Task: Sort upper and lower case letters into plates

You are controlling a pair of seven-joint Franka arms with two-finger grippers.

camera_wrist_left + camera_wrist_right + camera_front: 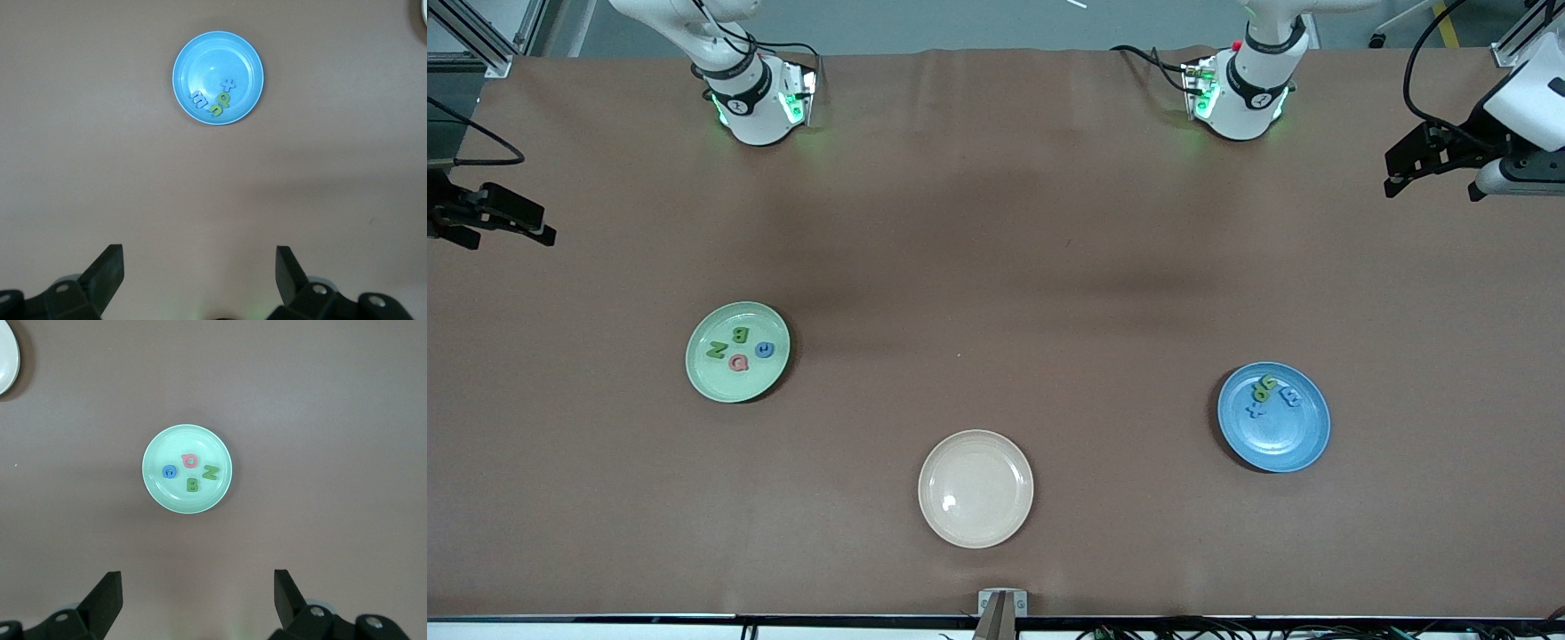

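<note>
A pale green plate [713, 384] [159, 492] lies toward the right arm's end and carries several letters: a green B [740, 335], a green Z [716, 350], a pink one [737, 362] and a blue one [765, 349]. Toward the left arm's end, a blue plate [1276, 440] [213, 60] holds a blue m [198, 99], green letters [219, 105] and a blue x [228, 85]. My left gripper [200, 267] [1427, 160] hangs open and empty high over the bare table. High up too, my right gripper [198, 587] [507, 218] is open with nothing in it.
An empty cream-beige plate [975, 489] sits nearest the front camera, between the two coloured plates. Brown paper covers the whole table. The two arm bases [760, 98] [1245, 93] stand along the table's edge farthest from the front camera.
</note>
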